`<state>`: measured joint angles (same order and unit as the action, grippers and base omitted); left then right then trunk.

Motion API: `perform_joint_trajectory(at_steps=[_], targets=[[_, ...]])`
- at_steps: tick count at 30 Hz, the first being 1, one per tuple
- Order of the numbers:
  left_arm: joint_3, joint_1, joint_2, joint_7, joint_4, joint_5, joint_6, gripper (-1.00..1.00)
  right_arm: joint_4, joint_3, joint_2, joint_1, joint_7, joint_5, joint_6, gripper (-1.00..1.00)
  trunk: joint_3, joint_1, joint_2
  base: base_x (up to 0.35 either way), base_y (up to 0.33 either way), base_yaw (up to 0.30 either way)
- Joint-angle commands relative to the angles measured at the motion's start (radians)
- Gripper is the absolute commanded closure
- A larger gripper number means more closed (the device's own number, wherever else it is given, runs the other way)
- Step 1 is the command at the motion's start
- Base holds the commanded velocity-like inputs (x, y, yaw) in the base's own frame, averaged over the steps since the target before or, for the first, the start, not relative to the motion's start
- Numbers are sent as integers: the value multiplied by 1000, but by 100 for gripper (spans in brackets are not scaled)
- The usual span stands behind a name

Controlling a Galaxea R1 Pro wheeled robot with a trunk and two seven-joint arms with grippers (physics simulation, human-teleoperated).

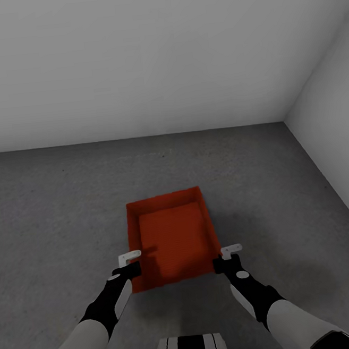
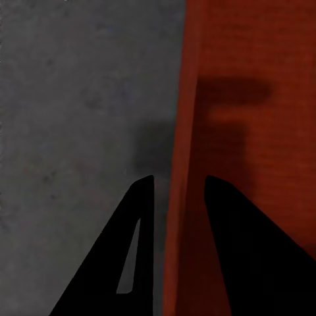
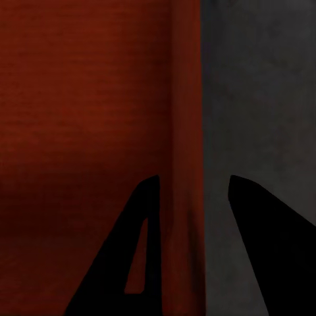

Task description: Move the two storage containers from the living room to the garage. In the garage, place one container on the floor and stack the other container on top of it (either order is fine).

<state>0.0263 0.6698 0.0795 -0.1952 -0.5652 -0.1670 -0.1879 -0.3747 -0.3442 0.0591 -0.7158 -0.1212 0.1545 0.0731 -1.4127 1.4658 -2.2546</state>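
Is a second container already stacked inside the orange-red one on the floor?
No, the storage container on the concrete floor is empty.

An open orange-red rectangular storage container [image 1: 172, 238], empty with plain smooth walls, sits upright and slightly skewed on the garage's dark grey speckled concrete floor [image 1: 55, 207] near the white-walled corner.

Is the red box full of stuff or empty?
Empty. In the head view, the storage container sits upright on the grey floor, and only its bare orange-red bottom shows inside.
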Motion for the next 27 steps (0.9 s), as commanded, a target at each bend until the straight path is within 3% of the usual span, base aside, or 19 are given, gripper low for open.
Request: perform_joint_trajectory(at_steps=[1, 10, 11, 12, 13, 27], targets=[[8, 1, -5, -8, -8, -8, -2, 100, 7, -12, -7, -1, -11, 16, 2, 100, -1, 0, 0, 0, 0, 0], [17, 1, -6, -4, -7, -8, -4, 100, 6, -11, -5, -1, -11, 7, 2, 100, -1, 0, 0, 0, 0, 0], [16, 1, -6, -4, -8, -8, -4, -100, 6, -11, -4, -1, -12, 6, 2, 100, -1, 0, 0, 0, 0, 0], [56, 1, -14, -30, -26, -8, -4, -100, 14, -12, -32, -1, -30, 101, 2, 100, -1, 0, 0, 0, 0, 0], [56, 1, -13, -30, -26, -8, -4, -100, 14, -12, -32, -1, -29, 101, 2, -100, -1, 0, 0, 0, 0, 0], [58, 1, -14, -30, -28, -8, -4, -100, 14, -12, -34, -1, -27, 99, 2, -100, -1, 0, 0, 0, 0, 0]])
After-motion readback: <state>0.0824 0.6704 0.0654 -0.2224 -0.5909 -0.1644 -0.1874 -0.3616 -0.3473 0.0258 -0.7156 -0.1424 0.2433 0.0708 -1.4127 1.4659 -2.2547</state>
